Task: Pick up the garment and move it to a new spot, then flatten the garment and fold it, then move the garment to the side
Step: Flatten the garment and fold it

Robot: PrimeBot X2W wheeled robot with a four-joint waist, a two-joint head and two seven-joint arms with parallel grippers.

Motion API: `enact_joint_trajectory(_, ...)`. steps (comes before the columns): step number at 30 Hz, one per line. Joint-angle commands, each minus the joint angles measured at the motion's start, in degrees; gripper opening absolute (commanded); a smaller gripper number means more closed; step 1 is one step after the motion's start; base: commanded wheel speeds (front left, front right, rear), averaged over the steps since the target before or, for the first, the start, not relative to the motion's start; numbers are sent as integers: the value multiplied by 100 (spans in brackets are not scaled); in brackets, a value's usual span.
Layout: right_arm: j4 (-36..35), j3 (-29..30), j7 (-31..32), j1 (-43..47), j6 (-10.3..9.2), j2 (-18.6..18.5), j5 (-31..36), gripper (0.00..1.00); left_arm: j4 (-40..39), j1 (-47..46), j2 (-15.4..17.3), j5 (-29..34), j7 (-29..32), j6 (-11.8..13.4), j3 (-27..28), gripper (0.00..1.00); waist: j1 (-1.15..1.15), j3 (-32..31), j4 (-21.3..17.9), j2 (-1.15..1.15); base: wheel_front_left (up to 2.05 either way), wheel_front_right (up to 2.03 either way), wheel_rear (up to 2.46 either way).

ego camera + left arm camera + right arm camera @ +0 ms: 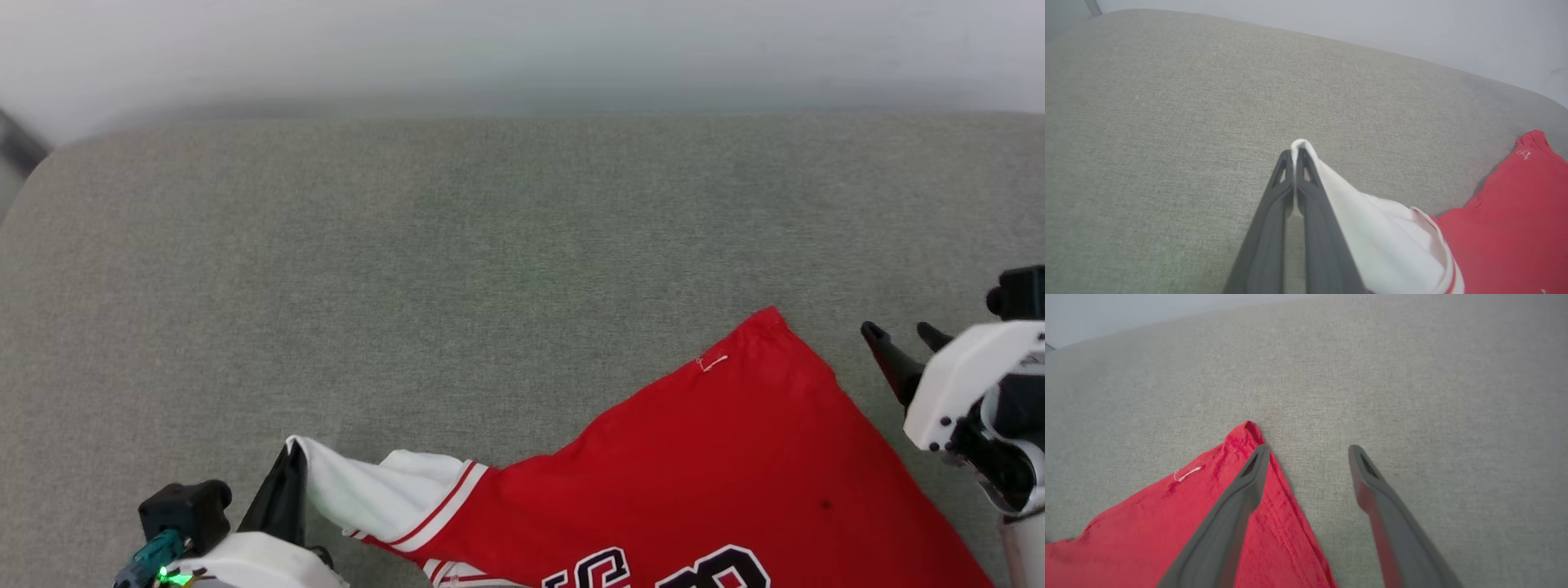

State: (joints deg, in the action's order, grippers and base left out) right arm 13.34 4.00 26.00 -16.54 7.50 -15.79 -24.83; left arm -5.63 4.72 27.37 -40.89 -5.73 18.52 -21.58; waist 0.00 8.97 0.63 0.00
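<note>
**Jersey pinned at the sleeve, hem corner free**

The garment lies on the grey fabric surface, near edge, right of centre. Its long axis is diagonal: white sleeve low left, red hem corner pointing far right. Black print faces up and is cut off by the frame.

Left claw is clamped on the sleeve tip. Right claw has its fingers spread wide, just beside the hem edge, gripping nothing.

the red shirt carries black print with white outlines at the head view's bottom edge. only the tops of two characters show, cut off by the frame: one curled like an s, one rounded like a 3 or 8. neither reads for certain.
</note>
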Motion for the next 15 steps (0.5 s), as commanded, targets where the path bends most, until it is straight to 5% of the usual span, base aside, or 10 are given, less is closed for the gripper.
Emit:
enact_joint_trajectory(1, 167, -180, 360, -300, -2, -72, -51, 100, 14, -177, -48, 60, -38, -44, -30, 0, 0, 241, 221, 0, 0, 0, 0)
enact_joint_trajectory(7, 611, -786, 2189, -1156, -2, -307, -81, 100, 44, -606, -211, 190, -114, -184, -208, 0, 0, 644, 517, 0, 0, 0, 0)
enact_joint_trajectory(15, 1371, -1087, 3410, -1563, -2, -240, 200, 100, 380, -1100, -489, 209, -273, -438, -417, 0, 0, 1057, 807, 0, 0, 0, 0)
